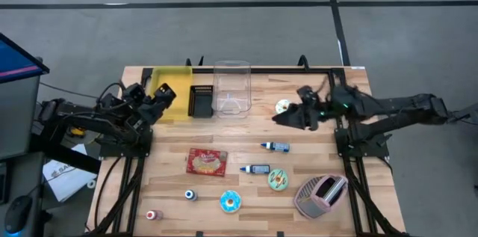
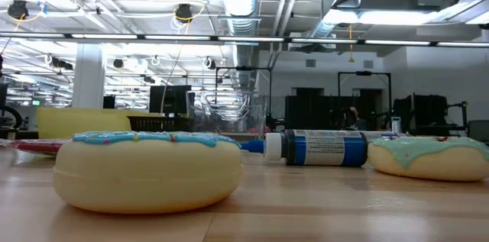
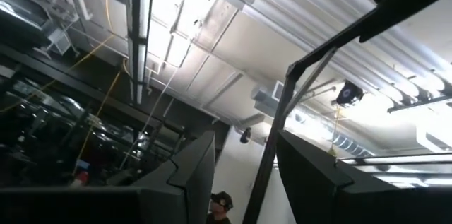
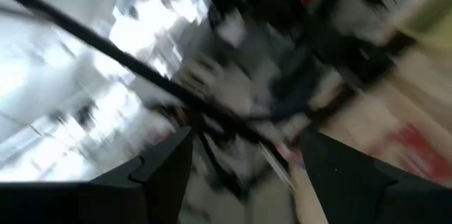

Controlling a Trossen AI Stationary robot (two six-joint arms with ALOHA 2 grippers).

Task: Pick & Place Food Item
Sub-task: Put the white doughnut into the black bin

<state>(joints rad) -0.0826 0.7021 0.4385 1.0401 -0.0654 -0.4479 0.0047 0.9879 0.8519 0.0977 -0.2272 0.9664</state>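
We see the round, blue-frosted doughnut [image 1: 230, 202] lying flat near the front edge of the wooden bench [image 1: 314, 170] — no long axis. The left hand [image 1: 166, 96] hovers above the yellow bin [image 1: 170, 86], fingers parted; the right hand [image 1: 282, 117] is spread — both empty.

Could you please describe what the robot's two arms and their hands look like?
Both are dark, near-black jointed arms. The left hand and right hand each end in two dark, angular, wedge-shaped fingers. Black cables run along the left arm, and a small green light shows near the right wrist.
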